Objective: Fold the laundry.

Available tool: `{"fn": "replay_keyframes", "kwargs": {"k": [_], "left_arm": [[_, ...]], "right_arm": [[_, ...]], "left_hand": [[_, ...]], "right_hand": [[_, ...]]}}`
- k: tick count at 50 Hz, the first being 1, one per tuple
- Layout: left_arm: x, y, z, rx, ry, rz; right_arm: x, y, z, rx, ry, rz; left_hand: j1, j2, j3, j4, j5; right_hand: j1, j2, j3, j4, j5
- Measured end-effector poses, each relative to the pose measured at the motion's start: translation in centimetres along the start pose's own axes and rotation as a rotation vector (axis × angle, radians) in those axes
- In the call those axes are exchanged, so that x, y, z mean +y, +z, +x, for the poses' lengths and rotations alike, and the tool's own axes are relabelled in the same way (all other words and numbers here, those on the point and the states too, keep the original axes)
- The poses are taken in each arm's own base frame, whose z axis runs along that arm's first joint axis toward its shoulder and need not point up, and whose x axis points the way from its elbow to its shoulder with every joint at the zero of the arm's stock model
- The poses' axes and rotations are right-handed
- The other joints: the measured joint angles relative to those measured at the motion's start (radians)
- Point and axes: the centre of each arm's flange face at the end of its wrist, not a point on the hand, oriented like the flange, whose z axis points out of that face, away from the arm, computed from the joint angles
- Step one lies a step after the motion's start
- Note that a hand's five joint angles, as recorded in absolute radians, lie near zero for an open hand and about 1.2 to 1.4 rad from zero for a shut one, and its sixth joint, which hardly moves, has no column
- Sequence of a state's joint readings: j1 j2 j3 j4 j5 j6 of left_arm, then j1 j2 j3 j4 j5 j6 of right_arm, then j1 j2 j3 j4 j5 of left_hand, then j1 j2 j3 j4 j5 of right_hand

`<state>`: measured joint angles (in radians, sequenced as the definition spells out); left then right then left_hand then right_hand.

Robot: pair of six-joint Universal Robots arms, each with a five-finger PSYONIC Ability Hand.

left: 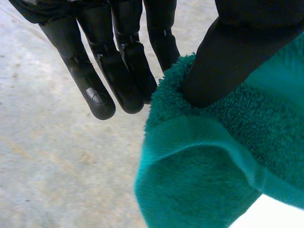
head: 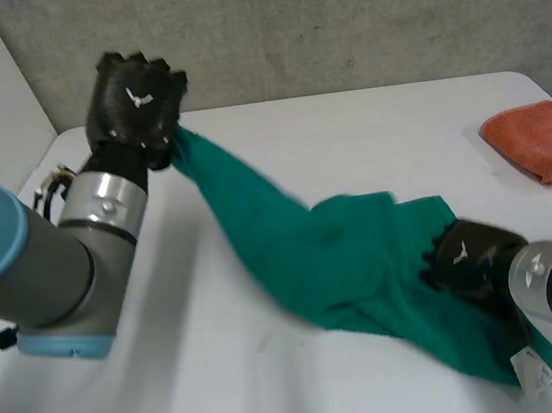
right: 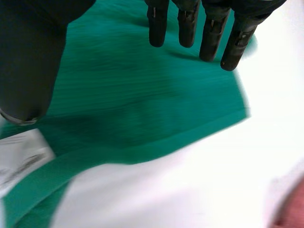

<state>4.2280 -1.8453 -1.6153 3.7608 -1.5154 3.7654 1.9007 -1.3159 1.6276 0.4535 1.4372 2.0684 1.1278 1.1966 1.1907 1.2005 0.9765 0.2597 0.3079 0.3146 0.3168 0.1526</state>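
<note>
Item, 10 o'clock of the desk (head: pixel 377 129): left hand (head: pixel 132 103), held high, pinching one corner of the green towel (head: pixel 343 259) between thumb and straight fingers (left: pixel 121 76). Item, centre: the towel, its long axis running from that lifted corner at 10 o'clock down to 4 o'clock, low end flat on the desk. Item, 4 o'clock: right hand (head: pixel 468 255), fingers straight and unclenched over that low end, white tag (head: pixel 529 369) just beside it; judged the nearer hand to the free corners. Item, 3 o'clock: orange cloth (head: pixel 538 139), lying apart.
</note>
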Motion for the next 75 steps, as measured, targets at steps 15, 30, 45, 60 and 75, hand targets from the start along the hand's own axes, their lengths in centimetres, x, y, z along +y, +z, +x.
{"fn": "replay_keyframes", "kwargs": {"k": [15, 30, 45, 60, 75], "left_arm": [[-2.2, -3.5, 1.2, 0.077, -0.01, -0.008], [-8.2, -5.4, -1.8, 0.044, -0.013, 0.147], [-12.6, -6.8, -4.2, 0.006, -0.006, 0.285], [-11.4, -5.0, -4.5, -0.007, 0.012, 0.279], [-6.8, 6.9, -9.8, -0.225, 0.102, 0.309]], "right_arm": [[-5.0, 2.0, 8.4, 0.272, 0.435, 0.328], [-5.5, 11.0, 8.8, 0.032, 0.561, 0.315], [-5.4, 16.8, 6.5, -0.152, 0.682, 0.356], [-7.5, 15.5, 11.3, 0.079, 0.637, 0.464], [-13.6, 1.6, 22.8, 0.628, 0.524, 0.872]], "left_hand": [[0.0, 0.0, 0.0, 0.0, 0.0], [0.0, 0.001, 0.002, 0.001, 0.0], [0.0, 0.001, 0.002, 0.001, 0.0], [0.0, 0.001, 0.002, 0.001, 0.0], [0.0, 0.003, 0.003, 0.001, 0.0]], "right_hand": [[-0.06, -0.092, -0.103, -0.084, -0.094], [-0.06, -0.092, -0.103, -0.084, -0.094], [-0.06, -0.092, -0.103, -0.084, -0.094], [0.733, 0.863, 0.866, 0.869, 0.833], [0.733, 0.863, 0.866, 0.869, 0.835]]}}
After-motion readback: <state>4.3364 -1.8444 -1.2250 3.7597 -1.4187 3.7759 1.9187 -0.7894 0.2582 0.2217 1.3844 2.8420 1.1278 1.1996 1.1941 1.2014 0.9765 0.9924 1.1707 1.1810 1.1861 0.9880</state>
